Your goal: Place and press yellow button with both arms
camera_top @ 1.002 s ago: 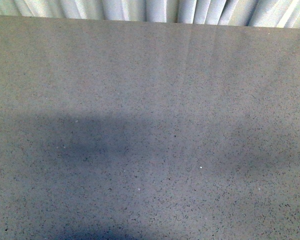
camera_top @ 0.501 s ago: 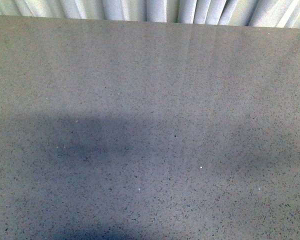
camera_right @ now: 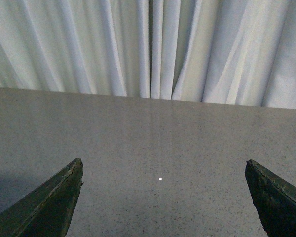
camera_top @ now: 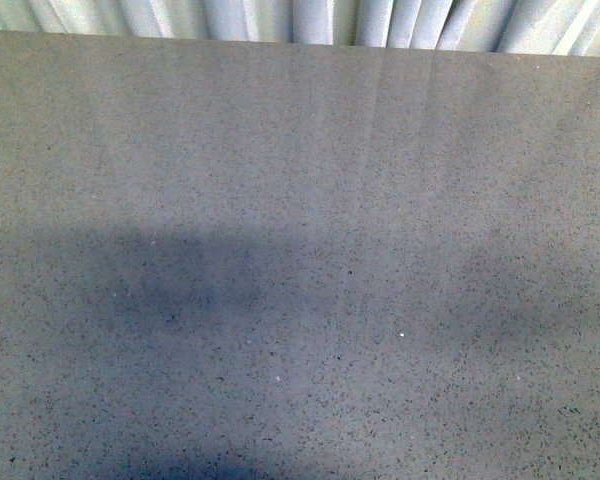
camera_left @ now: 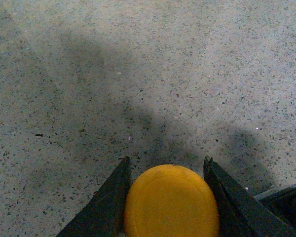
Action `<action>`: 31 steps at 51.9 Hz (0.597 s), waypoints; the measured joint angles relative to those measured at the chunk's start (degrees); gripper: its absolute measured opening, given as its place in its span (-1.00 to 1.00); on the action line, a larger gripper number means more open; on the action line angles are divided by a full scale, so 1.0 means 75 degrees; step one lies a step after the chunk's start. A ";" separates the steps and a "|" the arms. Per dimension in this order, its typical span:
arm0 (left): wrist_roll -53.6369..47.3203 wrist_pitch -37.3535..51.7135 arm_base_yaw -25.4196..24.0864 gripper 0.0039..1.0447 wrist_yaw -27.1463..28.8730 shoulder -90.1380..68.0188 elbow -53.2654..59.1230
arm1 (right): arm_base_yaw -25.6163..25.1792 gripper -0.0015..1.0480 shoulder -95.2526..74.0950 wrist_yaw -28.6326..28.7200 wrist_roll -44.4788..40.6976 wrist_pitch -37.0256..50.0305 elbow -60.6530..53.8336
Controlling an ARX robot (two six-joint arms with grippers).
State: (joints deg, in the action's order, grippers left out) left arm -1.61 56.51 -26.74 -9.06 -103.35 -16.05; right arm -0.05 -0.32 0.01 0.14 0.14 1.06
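Note:
In the left wrist view the yellow button (camera_left: 171, 202) shows as a domed yellow-orange cap held between the two black fingers (camera_left: 108, 207) of my left gripper (camera_left: 166, 165), which is shut on it above the grey speckled table (camera_left: 138, 74). Its collar and base are hidden. In the right wrist view my right gripper (camera_right: 164, 169) is open and empty, its two dark fingers (camera_right: 54, 202) spread wide over the table. Neither arm nor the button shows in the front view.
The front view shows only the grey speckled table (camera_top: 300, 250) with arm shadows on its near part. A white pleated curtain (camera_top: 300, 18) hangs behind the table's far edge; it also shows in the right wrist view (camera_right: 148, 49).
The dark shadow on the near part of the table looks the same. Nothing has visibly changed in the front view.

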 joint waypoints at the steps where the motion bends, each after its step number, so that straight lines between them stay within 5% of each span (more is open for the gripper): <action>1: -0.0038 -0.0067 -0.0023 -0.34 -0.0017 0.0047 -0.0003 | 0.0000 0.82 0.0000 0.0000 0.0000 0.0000 0.0000; 20: -0.0376 -0.1740 -0.0335 -0.34 -0.0221 0.1900 -0.0790 | 0.0000 0.82 0.0000 0.0000 0.0000 0.0000 0.0000; 31: -0.0248 -0.2439 0.1390 -0.34 0.0219 0.2940 -0.1367 | 0.0000 0.82 0.0000 0.0000 0.0000 0.0000 0.0000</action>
State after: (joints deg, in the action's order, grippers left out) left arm -3.46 38.22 -16.32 -7.42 -81.30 -26.30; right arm -0.05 -0.32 0.01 0.14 0.14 1.06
